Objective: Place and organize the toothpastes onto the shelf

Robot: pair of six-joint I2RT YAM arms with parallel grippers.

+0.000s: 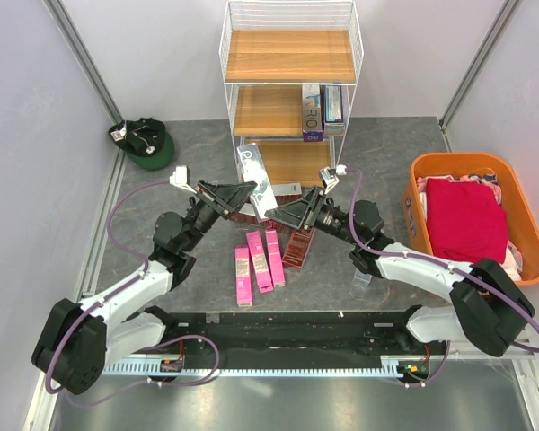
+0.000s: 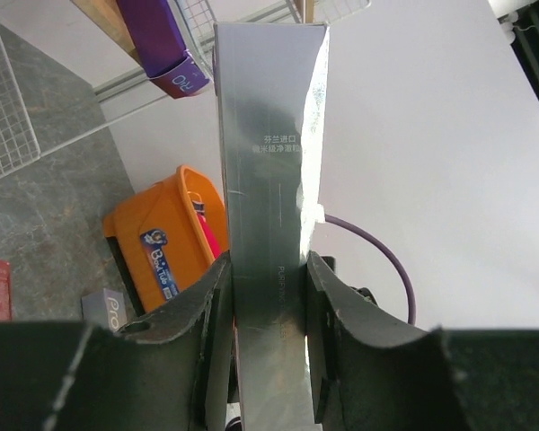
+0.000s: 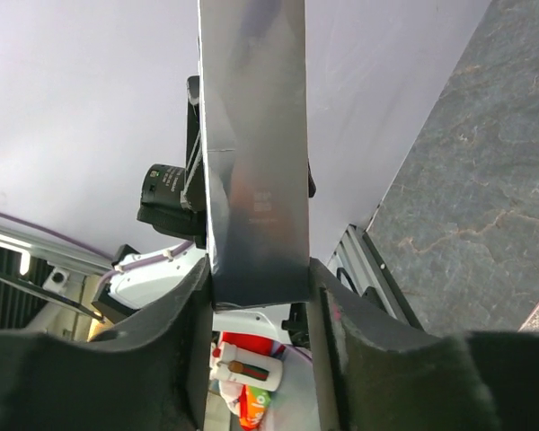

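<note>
In front of tall white wire shelf with wooden boards (image 1: 290, 56): long silver cardboard toothpaste box (image 1: 255, 172) held aloft, clamped by both left gripper (image 1: 249, 188) and right gripper (image 1: 277, 212). Free left fingers only once right grip feels firm; avoid twisting box.

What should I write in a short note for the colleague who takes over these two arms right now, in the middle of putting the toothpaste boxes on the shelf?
Left gripper: shut on a long silver cardboard toothpaste box, raised in front of the tall white wire shelf.
Right gripper: shut on the same box; it looks like a handover.
Done: two silver and purple boxes stand on the shelf's middle wooden board.
Left: the held box, then three bright pink boxes and the dark red boxes lying on the grey table.
</note>
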